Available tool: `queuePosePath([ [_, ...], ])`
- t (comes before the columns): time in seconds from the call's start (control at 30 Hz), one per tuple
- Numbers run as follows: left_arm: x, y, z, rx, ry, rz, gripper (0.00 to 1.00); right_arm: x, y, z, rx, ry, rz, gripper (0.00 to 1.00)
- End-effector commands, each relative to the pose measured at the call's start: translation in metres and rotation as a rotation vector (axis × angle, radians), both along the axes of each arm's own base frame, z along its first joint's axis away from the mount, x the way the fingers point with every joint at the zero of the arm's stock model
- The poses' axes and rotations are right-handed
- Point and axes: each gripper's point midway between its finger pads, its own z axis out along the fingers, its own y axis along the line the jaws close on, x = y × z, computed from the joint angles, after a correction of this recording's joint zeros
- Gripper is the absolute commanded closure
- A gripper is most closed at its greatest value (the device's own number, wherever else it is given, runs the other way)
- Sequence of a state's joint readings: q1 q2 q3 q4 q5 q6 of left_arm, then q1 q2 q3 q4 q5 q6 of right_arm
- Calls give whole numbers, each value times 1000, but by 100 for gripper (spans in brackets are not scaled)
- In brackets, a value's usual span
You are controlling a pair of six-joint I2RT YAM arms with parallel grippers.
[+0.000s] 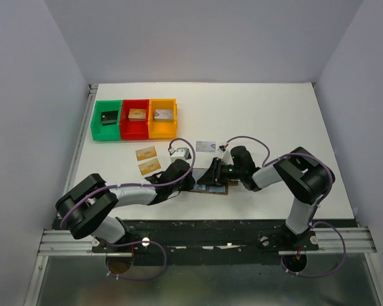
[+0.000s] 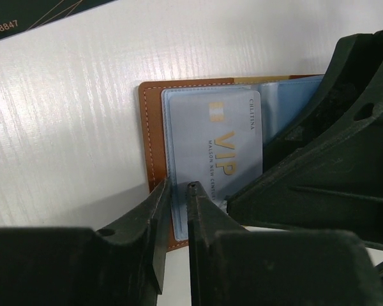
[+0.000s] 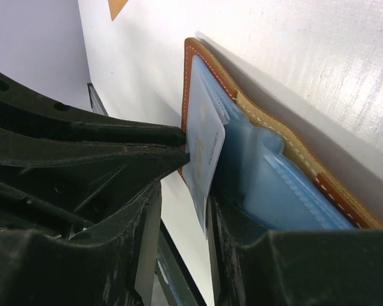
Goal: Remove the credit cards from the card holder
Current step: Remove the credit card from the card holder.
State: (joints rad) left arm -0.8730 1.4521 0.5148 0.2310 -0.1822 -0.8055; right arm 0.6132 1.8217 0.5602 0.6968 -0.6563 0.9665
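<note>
The brown leather card holder lies open and flat near the table's front edge, under both grippers. In the left wrist view its leather edge frames a pale blue pocket with a whitish-blue VIP credit card in it. My left gripper is shut to a narrow slit, its tips resting on the holder's left flap. My right gripper is open. The card's free edge is lifted between its jaws and leans on one finger. Two tan-gold cards and a whitish card lie on the table.
Green, red and orange bins stand at the back left, each holding a card. The two arms meet over the holder, the left gripper close to the right one. The table's front edge is just in front of them.
</note>
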Motion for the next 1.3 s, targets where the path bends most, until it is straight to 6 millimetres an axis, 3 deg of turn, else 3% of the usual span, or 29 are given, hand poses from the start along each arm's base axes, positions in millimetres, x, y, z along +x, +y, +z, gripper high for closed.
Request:
queuePosePath([
  [0.0, -25, 16, -24, 70, 96, -14, 74, -5, 2, 7, -3, -35, 29, 59],
  [0.9, -25, 31, -39, 152, 147, 38, 77, -13, -12, 10, -72, -59, 34, 60],
  [1.27, -25, 35, -42, 160, 154, 47, 86, -12, -18, 12, -94, -71, 25, 60],
])
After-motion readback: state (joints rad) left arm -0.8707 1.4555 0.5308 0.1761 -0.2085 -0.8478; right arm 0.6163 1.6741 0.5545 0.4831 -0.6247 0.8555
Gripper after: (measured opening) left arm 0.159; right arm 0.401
